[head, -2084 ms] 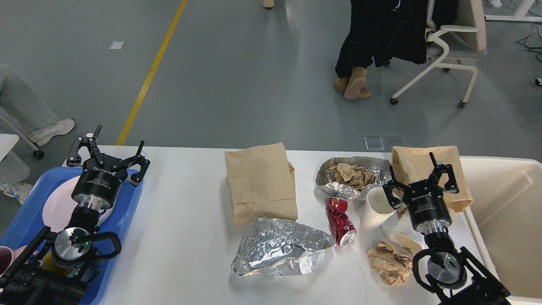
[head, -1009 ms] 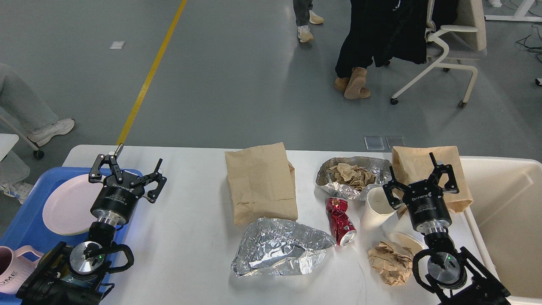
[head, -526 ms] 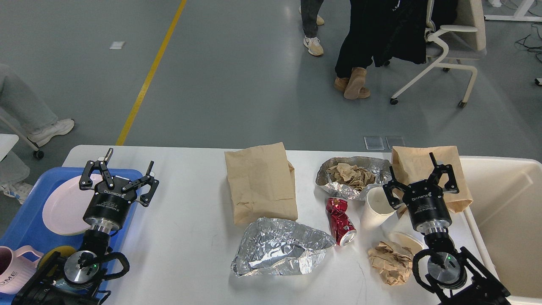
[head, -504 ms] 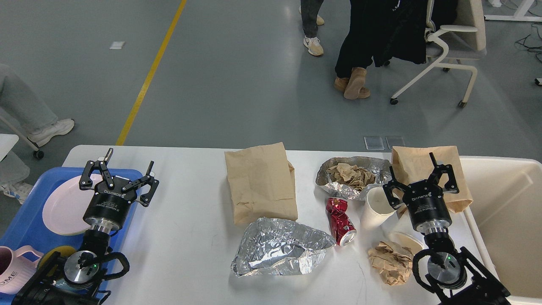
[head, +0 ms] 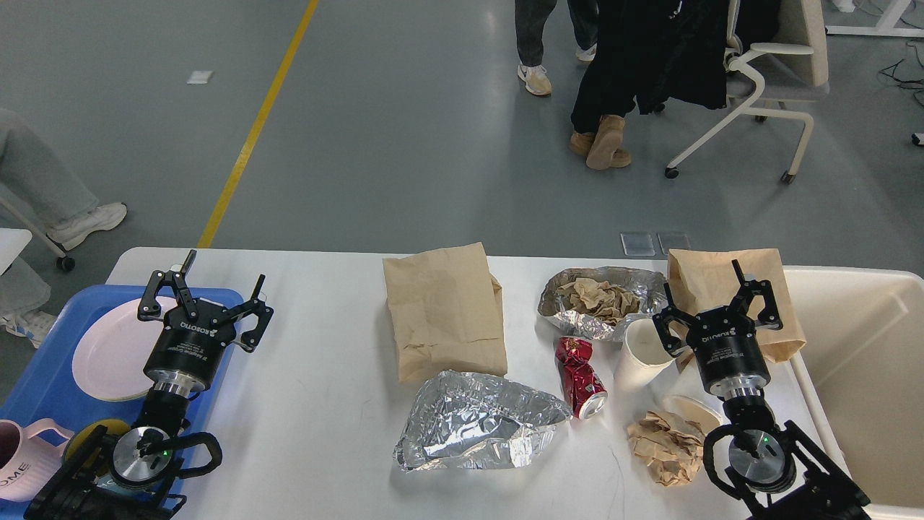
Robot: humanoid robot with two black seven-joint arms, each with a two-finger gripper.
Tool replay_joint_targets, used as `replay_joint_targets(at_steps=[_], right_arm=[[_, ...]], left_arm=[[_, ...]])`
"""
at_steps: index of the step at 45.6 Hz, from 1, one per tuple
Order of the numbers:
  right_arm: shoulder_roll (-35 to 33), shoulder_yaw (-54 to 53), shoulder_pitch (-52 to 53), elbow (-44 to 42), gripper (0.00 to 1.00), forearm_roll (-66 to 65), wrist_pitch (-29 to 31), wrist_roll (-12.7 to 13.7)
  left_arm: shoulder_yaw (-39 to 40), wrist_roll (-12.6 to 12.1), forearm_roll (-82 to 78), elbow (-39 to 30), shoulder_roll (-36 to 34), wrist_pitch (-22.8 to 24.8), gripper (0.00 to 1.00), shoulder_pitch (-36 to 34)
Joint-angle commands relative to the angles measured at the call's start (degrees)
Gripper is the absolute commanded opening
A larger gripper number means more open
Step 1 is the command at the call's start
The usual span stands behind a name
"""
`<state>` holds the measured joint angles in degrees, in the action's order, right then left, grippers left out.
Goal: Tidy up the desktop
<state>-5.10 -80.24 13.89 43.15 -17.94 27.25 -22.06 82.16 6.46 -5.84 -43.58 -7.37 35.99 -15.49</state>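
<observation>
Grippers both gaped wide, empty: left gripper [head: 206, 292] above pink plate [head: 108, 354], right gripper [head: 718, 303] beside paper cup [head: 639, 354], over desktop [head: 317, 404].

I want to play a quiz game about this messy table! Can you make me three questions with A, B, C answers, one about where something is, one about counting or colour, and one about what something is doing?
1. Where is the pink plate?
A. on the blue tray
B. in the cream bin
C. on the floor

2. How many brown paper bags are on the table?
A. one
B. two
C. four

3. What is the right gripper doing?
A. squeezing the red can
B. holding a bag
C. open, holding nothing

Answers:
1. A, the plate sits on the tray at the left end of the table.
2. B, one bag lies in the middle and another bag lies by the bin.
3. C, its fingers are spread apart with nothing between them, and the crushed can lies on the table.
</observation>
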Motion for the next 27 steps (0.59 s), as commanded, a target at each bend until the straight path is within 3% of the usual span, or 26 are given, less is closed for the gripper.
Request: replay_joint_targets(at_steps=[1,8,27], right_arm=[[0.00,0.00,0.00,-0.08,1.00,0.01,0.00,0.00],[0.00,0.00,0.00,0.00,1.00,0.01,0.00,0.00],[0.00,0.18,0.53,-0.43,1.00,-0.08,0.18,0.18]], left_arm=[[2.21,0.39,-0.40,1.66,0.60,0.04,0.96,-0.86],[1.95,1.44,-0.58,1.30,0.95,2.41,0.96,-0.24],[1.86,0.48,0.03,1.39,0.43,3.30,0.96,-0.33]])
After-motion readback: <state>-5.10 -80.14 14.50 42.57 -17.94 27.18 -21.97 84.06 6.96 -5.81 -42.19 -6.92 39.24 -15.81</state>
